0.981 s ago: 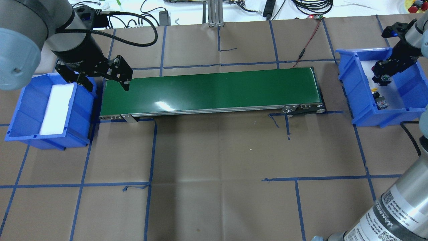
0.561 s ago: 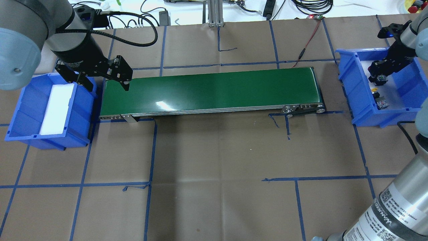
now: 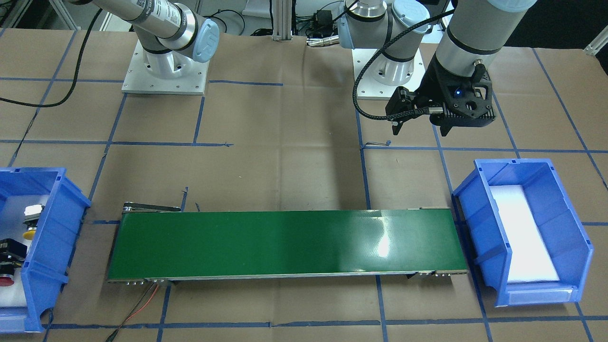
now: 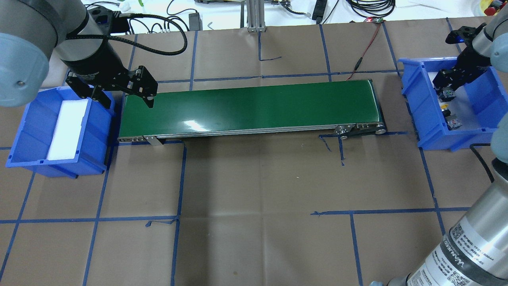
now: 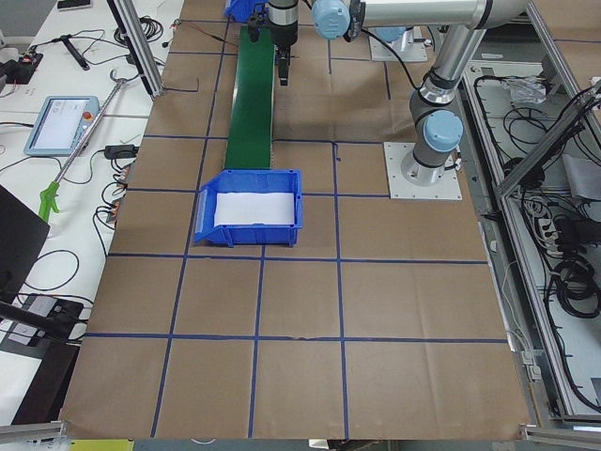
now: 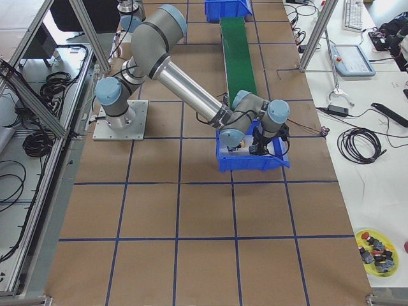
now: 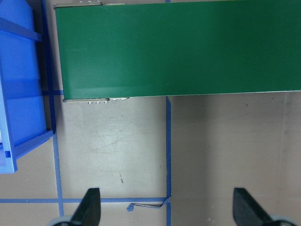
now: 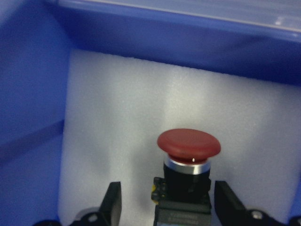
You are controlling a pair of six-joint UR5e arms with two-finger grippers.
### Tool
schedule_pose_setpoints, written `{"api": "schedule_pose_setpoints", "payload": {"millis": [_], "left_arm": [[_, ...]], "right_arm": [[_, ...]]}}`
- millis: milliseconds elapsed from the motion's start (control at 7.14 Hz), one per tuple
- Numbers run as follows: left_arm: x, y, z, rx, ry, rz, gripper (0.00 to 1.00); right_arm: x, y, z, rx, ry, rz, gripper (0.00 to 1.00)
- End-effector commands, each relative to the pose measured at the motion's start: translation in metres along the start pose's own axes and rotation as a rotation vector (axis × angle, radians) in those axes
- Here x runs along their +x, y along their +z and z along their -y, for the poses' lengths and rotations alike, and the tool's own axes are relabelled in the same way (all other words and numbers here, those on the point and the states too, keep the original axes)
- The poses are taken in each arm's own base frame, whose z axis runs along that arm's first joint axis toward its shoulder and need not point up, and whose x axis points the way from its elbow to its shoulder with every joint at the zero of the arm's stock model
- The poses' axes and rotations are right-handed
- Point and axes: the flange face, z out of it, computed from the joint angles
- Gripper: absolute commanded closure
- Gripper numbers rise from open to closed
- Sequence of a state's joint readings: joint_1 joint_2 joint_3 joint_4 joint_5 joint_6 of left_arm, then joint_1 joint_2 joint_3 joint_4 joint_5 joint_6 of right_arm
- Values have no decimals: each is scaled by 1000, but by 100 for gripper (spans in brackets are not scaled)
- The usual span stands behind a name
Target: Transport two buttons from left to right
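red button [image 8: 189, 143]: between the fingers of the right gripper [image 4: 447, 90], inside the right bin [image 4: 414, 99] and over its white foam liner [image 8: 117, 117]. In the wrist view the cap sticks out past the fingertips, and the black switch body sits back between them.
right gripper: opening around the red button's body, one finger [image 8: 113, 205] on each side. It points almost straight down and reaches into the far part of the bin in the overhead view.
yellow button [image 4: 447, 113]: lies on the foam in the same bin, nearer the robot than the red one. Its cap end points toward the gripper, close to it but not touching.
left gripper [image 7: 168, 207]: fingers spread wide, holding nothing. It hangs by the left end of the conveyor belt [image 4: 254, 107], beside the left bin [image 4: 27, 127]. Its wrist camera looks down on the belt end, a corner of that bin and the taped paper.
left bin: blue, with a white foam pad [image 4: 67, 127] on its floor.
conveyor belt: green, runs between the two bins.
table [image 4: 258, 190]: covered in brown paper with a blue tape grid.
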State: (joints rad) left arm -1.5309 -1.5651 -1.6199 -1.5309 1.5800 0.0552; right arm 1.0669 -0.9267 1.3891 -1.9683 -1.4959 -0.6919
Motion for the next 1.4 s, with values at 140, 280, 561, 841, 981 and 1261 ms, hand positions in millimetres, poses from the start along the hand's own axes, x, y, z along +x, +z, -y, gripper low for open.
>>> {"api": "schedule_pose_setpoints", "payload": {"millis": [140, 280, 561, 841, 981, 1261], "left_arm": [[0, 0, 0, 0, 0, 0, 0], [0, 1, 0, -1, 0, 0, 0], [0, 0, 0, 0, 0, 0, 0], [0, 0, 0, 2, 0, 0, 0], [0, 1, 0, -1, 0, 0, 0], [0, 1, 0, -1, 0, 0, 0]], "right_arm": [[-5, -28, 3, 31, -5, -20, 1], [-9, -55, -1, 56, -8, -50, 1], [-29, -109, -20, 41, -5, -45, 1], [-70, -192, -50, 108, 67, -96, 0], [-120, -218, -60, 121, 139, -95, 0], [-226, -231, -89, 54, 427, -57, 0]]}}
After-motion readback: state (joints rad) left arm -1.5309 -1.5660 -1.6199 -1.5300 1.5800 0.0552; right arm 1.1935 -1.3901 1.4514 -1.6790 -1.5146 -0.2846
